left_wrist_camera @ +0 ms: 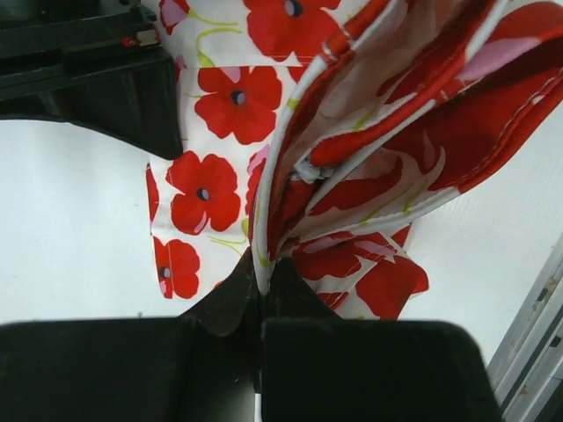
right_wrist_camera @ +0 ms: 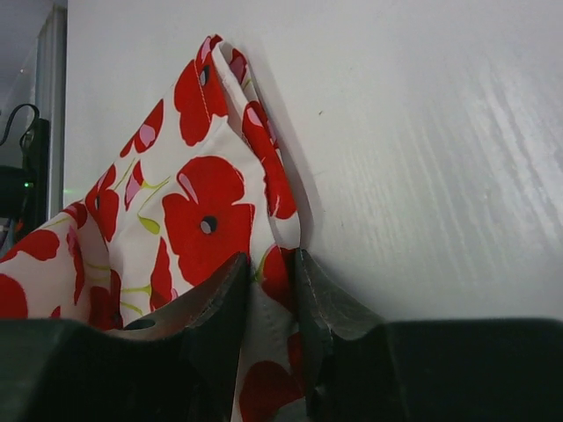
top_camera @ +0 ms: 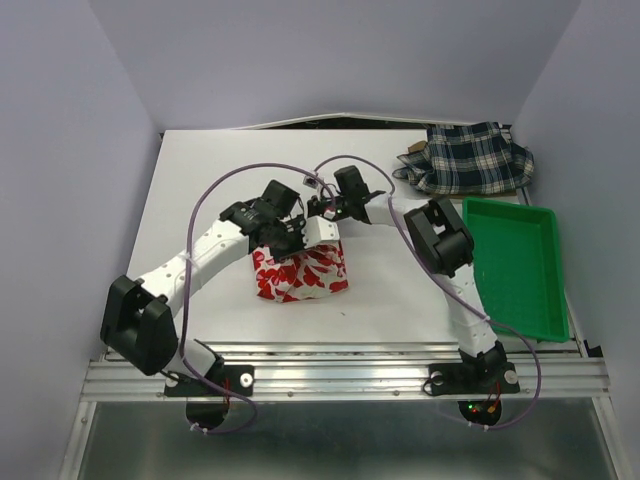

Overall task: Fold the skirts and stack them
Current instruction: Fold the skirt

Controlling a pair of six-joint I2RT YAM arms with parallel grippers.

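The white skirt with red flowers (top_camera: 300, 277) lies bunched at the table's middle, its upper edge lifted. My left gripper (top_camera: 287, 238) is shut on a folded edge of it, and the cloth (left_wrist_camera: 352, 132) fans out from the left gripper (left_wrist_camera: 261, 283). My right gripper (top_camera: 318, 212) meets it from the other side. In the right wrist view the right gripper (right_wrist_camera: 271, 274) pinches a hem of the flower skirt (right_wrist_camera: 198, 211). The navy-and-white plaid skirt (top_camera: 472, 157) lies crumpled at the back right. A tan-brown bit of cloth (top_camera: 412, 150) peeks out at its left.
A green plastic tray (top_camera: 548, 300) lies along the right side of the table, beside the right arm. Purple cables loop above both arms. The metal rail (top_camera: 340, 372) with the arm bases runs along the near edge. Walls close in left, right and behind.
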